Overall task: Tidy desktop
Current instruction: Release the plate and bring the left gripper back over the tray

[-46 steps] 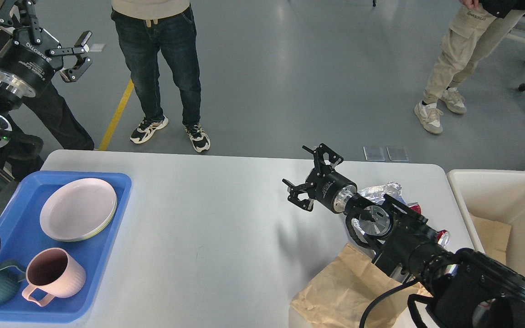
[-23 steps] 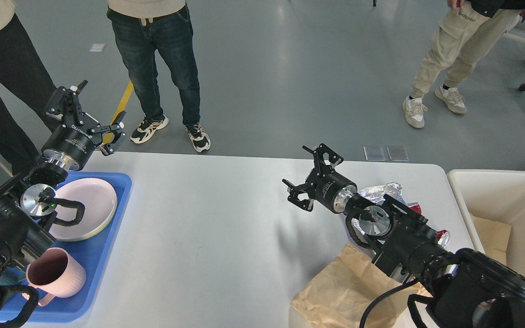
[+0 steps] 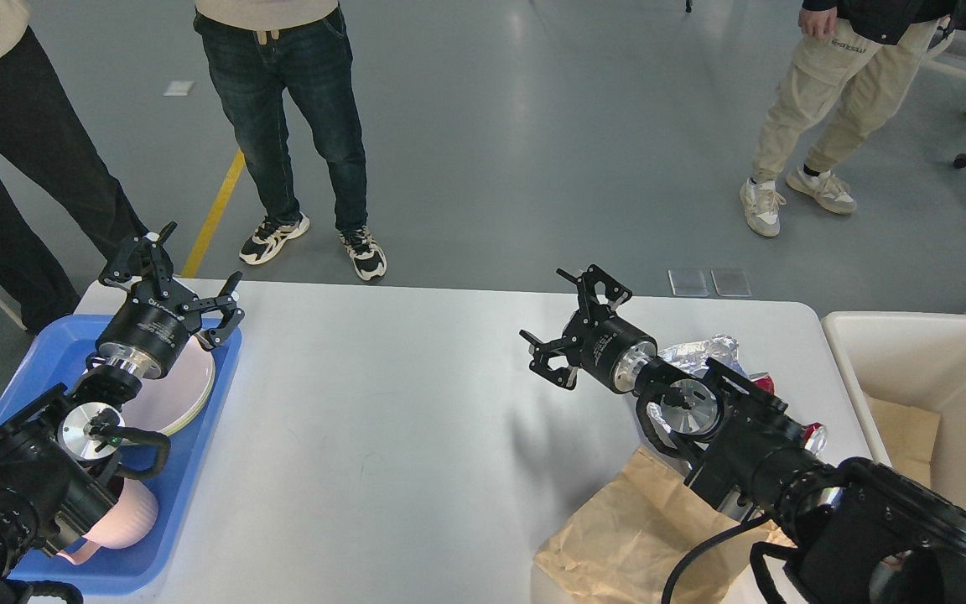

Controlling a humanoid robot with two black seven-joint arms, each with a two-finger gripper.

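The desktop (image 3: 399,419) is a large white tabletop with rounded corners. My left gripper (image 3: 174,281) is open and empty, above the far edge of a blue tray (image 3: 189,470) at the table's left. My right gripper (image 3: 571,323) is open and empty, held above the middle right of the desktop. Crumpled foil (image 3: 705,348), a red-and-silver item (image 3: 810,436) and a brown paper bag (image 3: 617,537) lie on the desktop under my right arm, partly hidden by it.
The tray holds a pale pink plate (image 3: 185,390) and a pink mug (image 3: 118,524), both partly behind my left arm. A cream bin (image 3: 936,369) with brown paper inside stands at the right. Three people stand beyond the far edge.
My left arm has come down and in from the upper left, over the tray's far edge. My right arm has not moved. The people behind have shifted a little.
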